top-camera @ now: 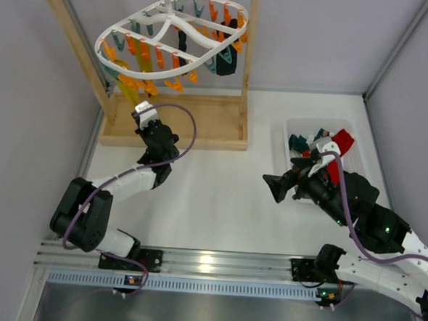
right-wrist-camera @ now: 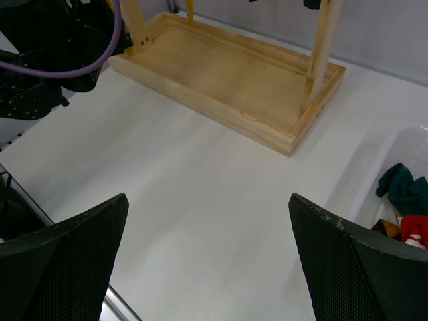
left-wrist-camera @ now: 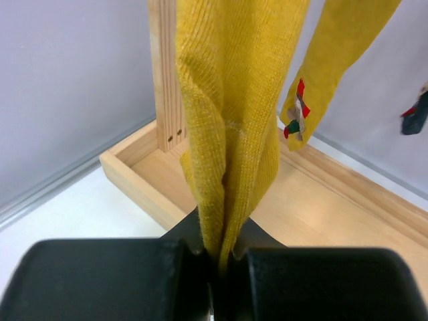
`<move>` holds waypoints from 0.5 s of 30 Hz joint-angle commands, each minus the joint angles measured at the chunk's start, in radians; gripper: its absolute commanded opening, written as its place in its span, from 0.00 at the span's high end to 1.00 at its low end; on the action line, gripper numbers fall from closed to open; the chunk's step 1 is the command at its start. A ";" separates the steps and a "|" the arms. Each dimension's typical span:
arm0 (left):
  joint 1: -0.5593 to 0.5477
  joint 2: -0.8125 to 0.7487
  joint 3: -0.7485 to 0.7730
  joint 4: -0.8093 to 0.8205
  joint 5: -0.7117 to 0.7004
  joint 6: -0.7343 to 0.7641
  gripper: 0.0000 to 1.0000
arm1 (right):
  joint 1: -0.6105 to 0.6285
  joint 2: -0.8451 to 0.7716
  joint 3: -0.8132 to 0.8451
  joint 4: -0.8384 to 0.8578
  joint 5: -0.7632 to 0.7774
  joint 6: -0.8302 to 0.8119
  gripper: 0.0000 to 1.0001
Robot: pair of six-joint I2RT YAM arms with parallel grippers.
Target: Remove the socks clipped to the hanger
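Note:
The white oval hanger [top-camera: 170, 38] hangs from the wooden frame's top bar, with orange and teal clips around it. A mustard yellow sock [left-wrist-camera: 231, 134] hangs down from it, and my left gripper [left-wrist-camera: 221, 261] is shut on its lower end; in the top view that gripper [top-camera: 140, 114] is just below the hanger's left side. A second mustard sock [left-wrist-camera: 334, 60] hangs beside it, to its right. A dark sock [top-camera: 225, 56] hangs at the hanger's right side. My right gripper [right-wrist-camera: 208, 200] is open and empty over the bare table, left of the bin [top-camera: 278, 188].
The wooden frame's tray base [right-wrist-camera: 227, 73] lies under the hanger, its posts at left and right. A white bin [top-camera: 292, 125] at the right holds red [top-camera: 344, 143] and teal [right-wrist-camera: 401, 190] socks. Grey walls enclose the table.

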 commanded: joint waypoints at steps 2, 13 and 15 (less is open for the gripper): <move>-0.090 -0.100 -0.058 0.052 -0.113 -0.021 1.00 | -0.004 -0.023 0.056 0.001 -0.049 0.049 0.00; -0.329 -0.157 -0.085 0.054 -0.165 0.106 1.00 | -0.006 -0.033 0.122 -0.054 -0.003 0.047 0.01; -0.352 -0.142 -0.064 0.054 -0.194 0.167 1.00 | -0.004 -0.019 0.136 -0.070 0.029 0.049 0.01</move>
